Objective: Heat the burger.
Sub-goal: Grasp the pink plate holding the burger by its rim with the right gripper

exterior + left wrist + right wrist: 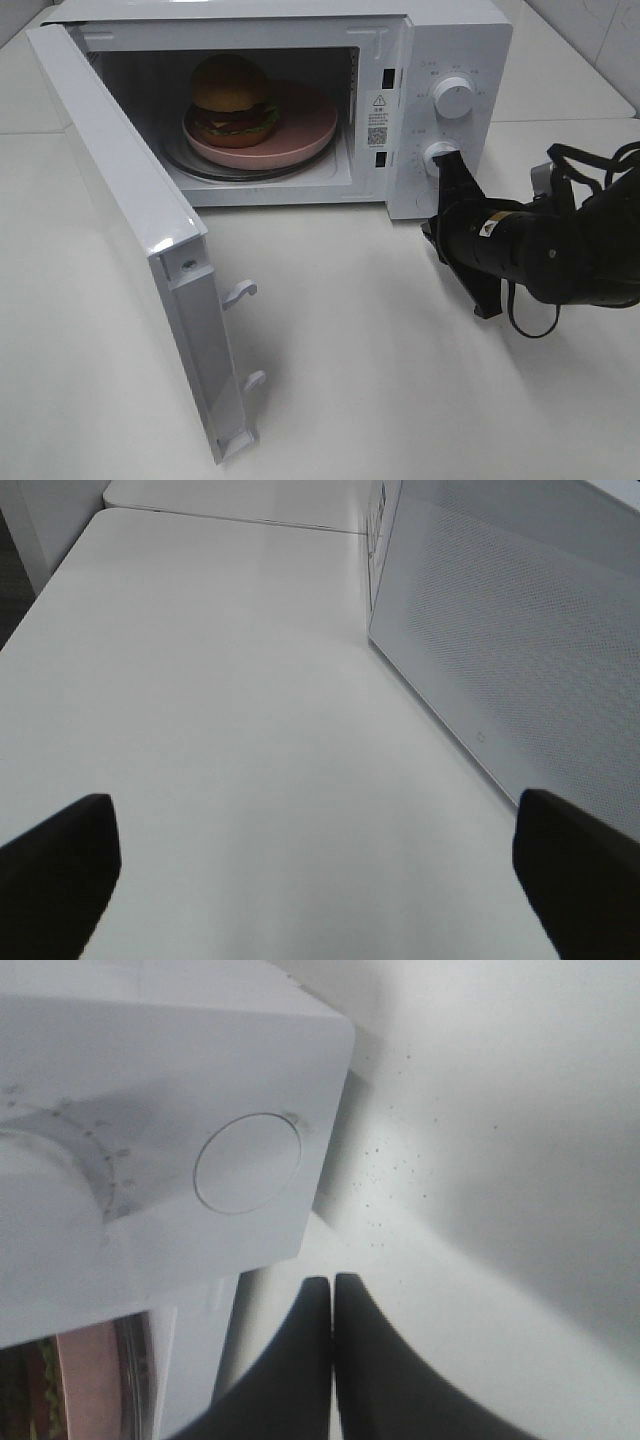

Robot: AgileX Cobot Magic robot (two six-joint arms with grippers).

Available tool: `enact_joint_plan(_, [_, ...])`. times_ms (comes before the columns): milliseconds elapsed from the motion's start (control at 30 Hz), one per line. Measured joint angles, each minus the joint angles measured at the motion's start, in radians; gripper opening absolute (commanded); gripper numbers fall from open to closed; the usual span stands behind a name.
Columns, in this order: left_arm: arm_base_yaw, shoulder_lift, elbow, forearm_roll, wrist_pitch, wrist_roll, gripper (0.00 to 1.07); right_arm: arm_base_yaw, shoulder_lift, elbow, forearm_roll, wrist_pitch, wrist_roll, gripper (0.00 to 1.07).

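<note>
The burger point(233, 95), with a golden-brown bun and dark patty, sits on a pink plate point(305, 120) inside the white microwave point(455, 40), whose door point(120, 190) stands wide open to the left. My right gripper point(447, 160) is shut with nothing in it, its tips low over the table just in front of the control panel's bottom edge, below the lower knob point(433, 155). In the right wrist view the shut right gripper point(333, 1282) has its tips over bare table, just past the panel's corner near a round flat disc point(247, 1163). My left gripper point(312, 815) is open and empty over bare table beside the door's outer face point(520, 650); it is outside the exterior high view.
An upper knob point(455, 97) sits above the lower one. Two latch hooks point(240, 292) stick out from the door's free edge. The white table point(350, 350) stretches in front of the microwave. A black cable point(535, 325) loops under the right arm.
</note>
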Motion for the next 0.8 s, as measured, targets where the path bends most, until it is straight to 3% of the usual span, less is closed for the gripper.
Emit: enact_joint_plan(800, [0.0,0.0,0.0,0.0,0.0,0.0,1.0,0.0,-0.369,0.014,-0.008,0.566,-0.826,0.01])
